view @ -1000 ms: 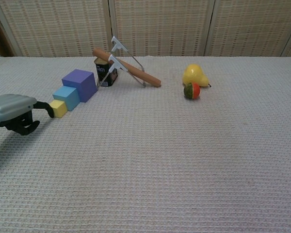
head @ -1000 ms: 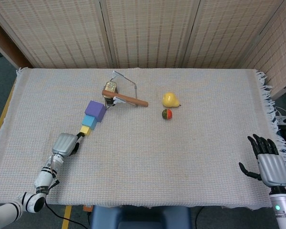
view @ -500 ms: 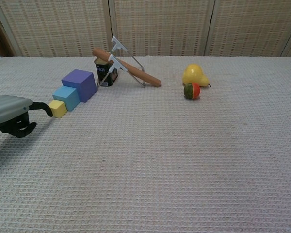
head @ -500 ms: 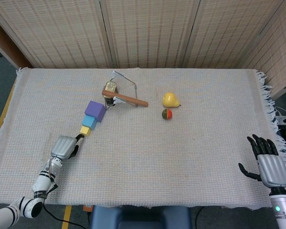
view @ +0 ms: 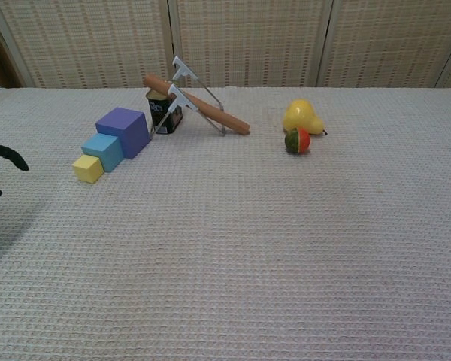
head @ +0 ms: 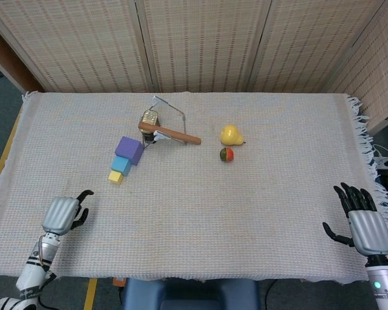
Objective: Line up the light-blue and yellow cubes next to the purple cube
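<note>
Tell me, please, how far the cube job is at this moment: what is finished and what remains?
It looks done: the yellow cube, light-blue cube and purple cube sit in one diagonal row, sides together. Nothing is in hand: the left hand and right hand are open, apart from the cubes. Nothing visible remains.

Head overhead; chest low, frontal

Only one bit of print anywhere: the dark can (view: 164, 114) toward the table's far edge, under the wooden-handled tool (view: 197, 103), carries pale characters on its label, too small to read.
</note>
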`<state>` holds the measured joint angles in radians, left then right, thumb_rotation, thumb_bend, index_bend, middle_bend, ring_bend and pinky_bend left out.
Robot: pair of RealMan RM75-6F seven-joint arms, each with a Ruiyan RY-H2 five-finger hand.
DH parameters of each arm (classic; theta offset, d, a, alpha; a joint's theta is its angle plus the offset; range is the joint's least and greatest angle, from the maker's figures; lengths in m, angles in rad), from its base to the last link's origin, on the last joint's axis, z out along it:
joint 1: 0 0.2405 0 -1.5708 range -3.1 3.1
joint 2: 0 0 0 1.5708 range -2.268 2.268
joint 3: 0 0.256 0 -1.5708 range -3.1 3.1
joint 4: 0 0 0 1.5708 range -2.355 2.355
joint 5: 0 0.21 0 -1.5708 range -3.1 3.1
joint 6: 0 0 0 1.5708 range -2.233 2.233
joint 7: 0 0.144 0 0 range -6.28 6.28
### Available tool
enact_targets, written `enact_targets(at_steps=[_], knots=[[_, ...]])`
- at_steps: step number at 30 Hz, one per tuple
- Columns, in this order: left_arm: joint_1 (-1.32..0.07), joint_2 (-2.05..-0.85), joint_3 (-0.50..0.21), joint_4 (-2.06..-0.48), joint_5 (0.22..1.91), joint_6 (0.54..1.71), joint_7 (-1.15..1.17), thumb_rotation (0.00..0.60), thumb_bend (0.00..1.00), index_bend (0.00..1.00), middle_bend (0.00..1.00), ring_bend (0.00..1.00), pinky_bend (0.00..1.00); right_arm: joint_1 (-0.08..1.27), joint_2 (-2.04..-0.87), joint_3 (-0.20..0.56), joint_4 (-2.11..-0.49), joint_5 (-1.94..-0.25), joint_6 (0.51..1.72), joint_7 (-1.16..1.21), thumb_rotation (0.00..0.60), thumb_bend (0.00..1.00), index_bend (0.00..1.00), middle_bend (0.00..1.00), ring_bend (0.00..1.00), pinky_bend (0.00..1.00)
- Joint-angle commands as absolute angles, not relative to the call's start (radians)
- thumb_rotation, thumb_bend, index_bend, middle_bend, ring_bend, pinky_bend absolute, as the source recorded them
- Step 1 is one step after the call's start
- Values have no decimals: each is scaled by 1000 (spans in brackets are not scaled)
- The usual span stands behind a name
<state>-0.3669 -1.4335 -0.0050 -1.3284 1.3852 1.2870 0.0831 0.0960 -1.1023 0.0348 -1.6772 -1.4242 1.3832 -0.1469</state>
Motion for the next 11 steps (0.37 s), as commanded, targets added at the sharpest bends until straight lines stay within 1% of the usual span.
enact_targets(at_steps=[1, 3, 4, 7, 11], knots=[[-182, -1321, 73, -1421, 1490, 1552, 40, 600, 431, 187, 367, 303, 446, 95, -1110, 31, -1671, -1441, 1392, -148, 347, 105, 0, 0, 0, 0], [-130, -1288, 72, -1471, 1506, 1649, 107, 600, 414, 146, 235, 156, 312, 95, -1115, 25, -1675, -1452, 1391, -157, 348, 105, 0, 0, 0, 0], [-103, -1270, 71, -1504, 1506, 1691, 140, 600, 405, 124, 186, 101, 263, 94, -1115, 20, -1683, -1460, 1394, -165, 348, 104, 0, 0, 0, 0], [-62, -1235, 66, -1560, 1501, 1740, 130, 600, 384, 78, 112, 35, 229, 85, -1117, 12, -1699, -1475, 1411, -186, 348, 104, 0, 0, 0, 0], [-48, -1195, 62, -1592, 1486, 1719, 111, 600, 382, 50, 79, 17, 219, 74, -1113, 4, -1719, -1466, 1413, -211, 347, 104, 0, 0, 0, 0]])
